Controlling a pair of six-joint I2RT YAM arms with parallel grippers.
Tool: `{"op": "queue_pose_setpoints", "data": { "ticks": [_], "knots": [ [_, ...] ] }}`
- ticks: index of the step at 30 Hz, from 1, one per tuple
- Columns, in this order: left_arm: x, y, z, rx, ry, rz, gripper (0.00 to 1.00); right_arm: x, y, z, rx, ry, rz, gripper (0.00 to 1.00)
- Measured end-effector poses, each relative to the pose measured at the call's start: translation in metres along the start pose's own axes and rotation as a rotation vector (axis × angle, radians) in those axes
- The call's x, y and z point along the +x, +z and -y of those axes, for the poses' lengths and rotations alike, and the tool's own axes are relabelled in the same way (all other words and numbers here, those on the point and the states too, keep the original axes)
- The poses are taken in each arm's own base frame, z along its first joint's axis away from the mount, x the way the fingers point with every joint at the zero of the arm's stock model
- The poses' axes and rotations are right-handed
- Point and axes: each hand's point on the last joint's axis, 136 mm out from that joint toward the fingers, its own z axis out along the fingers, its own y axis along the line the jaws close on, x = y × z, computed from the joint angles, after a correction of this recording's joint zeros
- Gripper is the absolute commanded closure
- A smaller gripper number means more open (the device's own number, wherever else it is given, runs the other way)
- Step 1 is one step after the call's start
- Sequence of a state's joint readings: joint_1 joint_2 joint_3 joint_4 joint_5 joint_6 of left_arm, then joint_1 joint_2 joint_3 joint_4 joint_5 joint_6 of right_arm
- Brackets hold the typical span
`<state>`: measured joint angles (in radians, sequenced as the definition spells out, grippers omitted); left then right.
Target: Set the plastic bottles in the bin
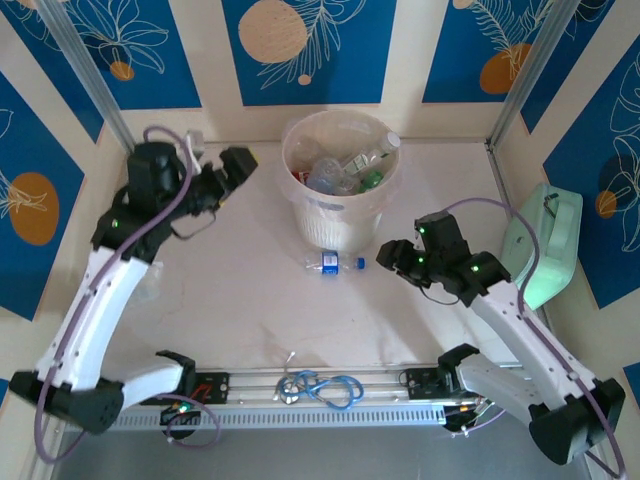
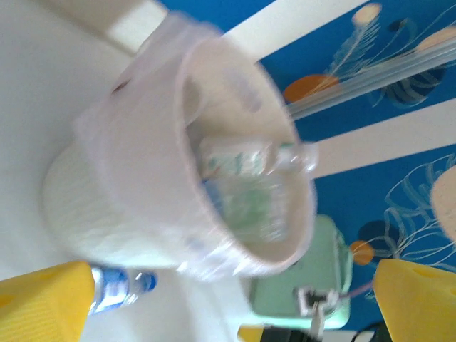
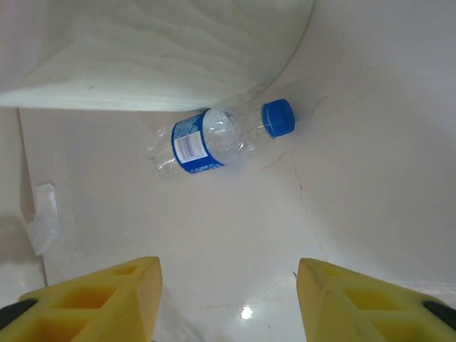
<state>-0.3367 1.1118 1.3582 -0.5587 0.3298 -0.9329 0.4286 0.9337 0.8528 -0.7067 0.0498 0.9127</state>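
The cream-white ribbed bin point(image 1: 338, 222) stands at the middle back of the table, holding several plastic bottles point(image 1: 345, 165), clear and green. One clear bottle with a blue cap and label point(image 1: 335, 265) lies on its side on the table just in front of the bin. My left gripper point(image 1: 238, 168) hovers left of the bin rim, open and holding nothing; its view looks into the bin point(image 2: 128, 206) at the bottles point(image 2: 249, 167) inside. My right gripper point(image 1: 390, 256) is open just right of the lying bottle point(image 3: 214, 142), its yellow fingers point(image 3: 107, 296) apart over bare table.
A mint-green case point(image 1: 545, 245) leans at the right wall. A blue cable loop point(image 1: 325, 385) lies on the rail at the near edge. A small clear scrap point(image 3: 43, 221) sits on the table left of the right gripper. The bin wall point(image 3: 157, 50) rises right behind the lying bottle.
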Motion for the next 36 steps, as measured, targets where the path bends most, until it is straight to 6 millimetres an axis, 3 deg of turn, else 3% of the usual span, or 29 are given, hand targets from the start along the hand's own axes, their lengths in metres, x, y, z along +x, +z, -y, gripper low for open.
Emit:
{"op": "queue_pose_setpoints", "data": {
  "ticks": [2, 5, 9, 13, 15, 18, 23, 27, 32, 36],
  "knots": [
    [0.025, 0.007, -0.03, -0.021, -0.047, -0.046, 0.17, -0.002, 0.014, 0.004, -0.003, 0.043, -0.009, 0.55],
    [0.049, 0.027, -0.058, -0.046, -0.14, -0.127, 0.53, -0.003, 0.026, 0.004, -0.016, 0.083, -0.013, 0.59],
    [0.048, 0.045, -0.055, -0.042, -0.159, -0.162, 0.56, -0.01, 0.029, 0.0, -0.049, 0.127, 0.015, 0.58],
    [0.031, 0.037, -0.026, 0.031, -0.118, -0.119, 0.61, -0.013, 0.041, 0.012, -0.063, 0.199, 0.03, 0.58],
    [0.029, 0.032, -0.023, 0.043, -0.11, -0.103, 0.61, -0.014, 0.051, 0.02, -0.059, 0.242, 0.02, 0.6],
    [0.041, 0.029, -0.039, 0.022, -0.118, -0.103, 0.61, -0.022, 0.07, 0.029, -0.063, 0.301, 0.009, 0.64],
    [0.077, 0.029, -0.091, -0.075, -0.17, -0.149, 0.6, -0.032, 0.098, 0.034, -0.067, 0.35, -0.011, 0.69],
    [0.1, 0.024, -0.12, -0.127, -0.202, -0.171, 0.6, -0.034, 0.119, 0.036, -0.072, 0.371, -0.03, 0.71],
    [0.117, 0.018, -0.139, -0.157, -0.229, -0.185, 0.6, -0.036, 0.138, 0.039, -0.06, 0.39, -0.049, 0.72],
    [0.119, 0.015, -0.141, -0.158, -0.232, -0.185, 0.6, -0.036, 0.152, 0.037, -0.045, 0.395, -0.071, 0.74]
  ]
}}
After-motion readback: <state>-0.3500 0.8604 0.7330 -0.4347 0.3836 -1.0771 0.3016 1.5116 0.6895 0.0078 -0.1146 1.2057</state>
